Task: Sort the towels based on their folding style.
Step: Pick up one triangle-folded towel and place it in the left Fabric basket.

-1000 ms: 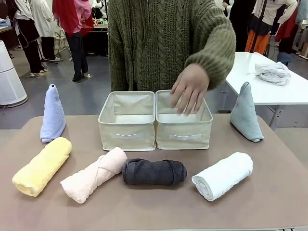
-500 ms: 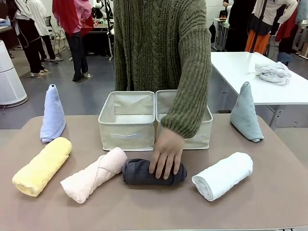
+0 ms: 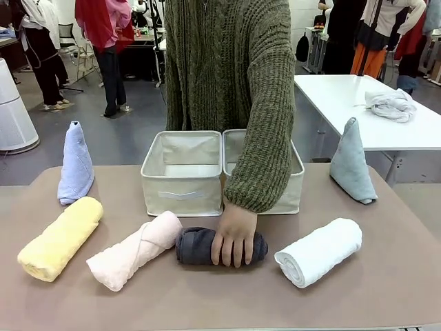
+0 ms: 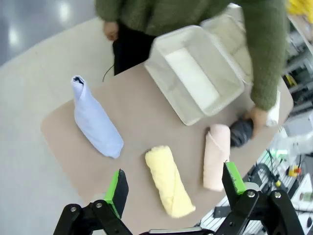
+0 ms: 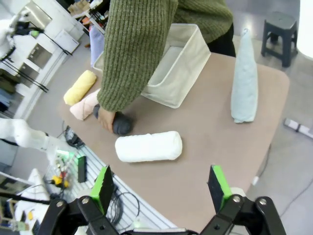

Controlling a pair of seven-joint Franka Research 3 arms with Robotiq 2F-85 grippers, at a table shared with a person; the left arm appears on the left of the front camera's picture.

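Four rolled towels lie along the near side of the table: yellow (image 3: 60,238), pink (image 3: 134,249), dark grey (image 3: 196,246) and white (image 3: 319,251). A person's hand (image 3: 234,236) rests on the dark grey roll. A periwinkle cone towel (image 3: 75,164) stands at the far left, a pale blue-grey cone towel (image 3: 351,161) at the far right. My left gripper (image 4: 172,186) hangs open high above the table's left end, over the yellow roll (image 4: 169,179). High over the near right edge, my right gripper (image 5: 160,186) is open, with the white roll (image 5: 148,146) below.
Two beige fabric bins stand side by side at the table's middle back, left (image 3: 182,174) and right (image 3: 295,181). The person's sleeve (image 3: 262,117) reaches over the right bin. A whitish cloth heap (image 3: 391,104) lies on a white table behind.
The person's hand came from above the right bin down onto the dark grey roll and has settled its fingers over it. Both grippers stay open.
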